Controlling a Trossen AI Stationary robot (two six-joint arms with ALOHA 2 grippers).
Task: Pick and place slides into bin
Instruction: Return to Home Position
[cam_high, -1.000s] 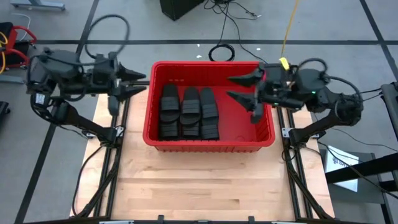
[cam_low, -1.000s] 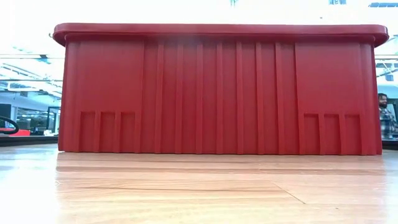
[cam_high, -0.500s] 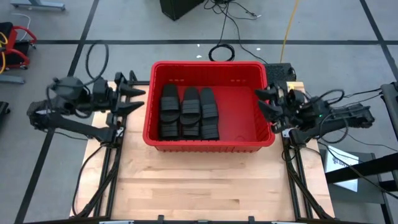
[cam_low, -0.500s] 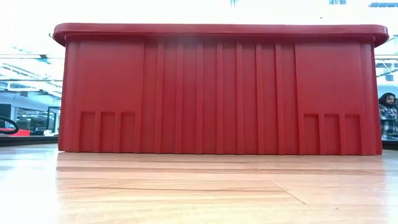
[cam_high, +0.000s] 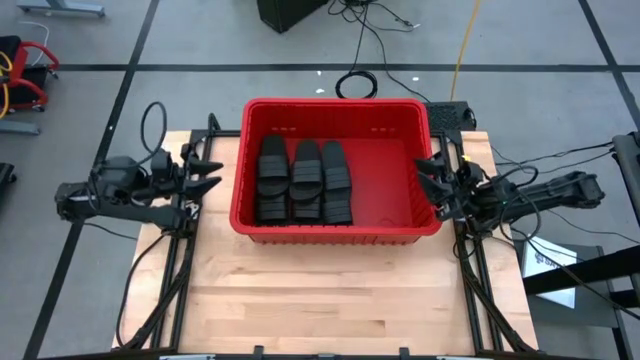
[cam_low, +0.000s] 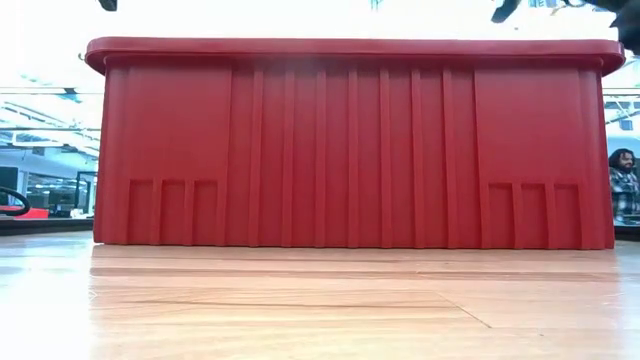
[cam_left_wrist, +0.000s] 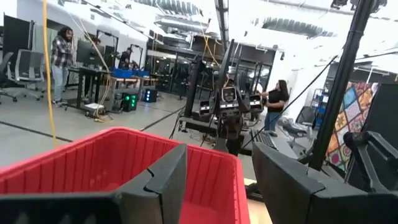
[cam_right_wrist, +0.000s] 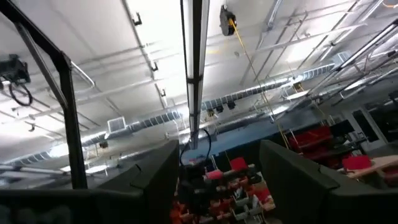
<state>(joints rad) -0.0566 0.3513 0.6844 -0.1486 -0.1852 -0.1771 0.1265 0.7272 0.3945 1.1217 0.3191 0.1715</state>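
The red bin (cam_high: 410, 215) stands at the table's far middle; its near wall (cam_low: 350, 150) fills the low view. Inside, black slides (cam_high: 305, 182) lie side by side on the bin's floor toward its left; their number cannot be told. My left gripper (cam_high: 210, 174) is open and empty, just left of the bin, pointing at it; the bin's rim shows in the left wrist view (cam_left_wrist: 93, 155). My right gripper (cam_high: 428, 180) is open and empty at the bin's right rim, its fingers tilted upward.
Bare wooden table (cam_high: 330, 290) lies in front of the bin. Cables (cam_high: 355, 85) lie on the floor beyond the table. People stand in the room behind, one by desks (cam_left_wrist: 62, 53), one at the right (cam_left_wrist: 277, 102).
Both arms have drawn back and gone down. My right gripper has left the space over the bin and moved toward the table's right edge, to the bin's right rim. My left gripper has sunk beside the bin's left wall. The slides have kept still.
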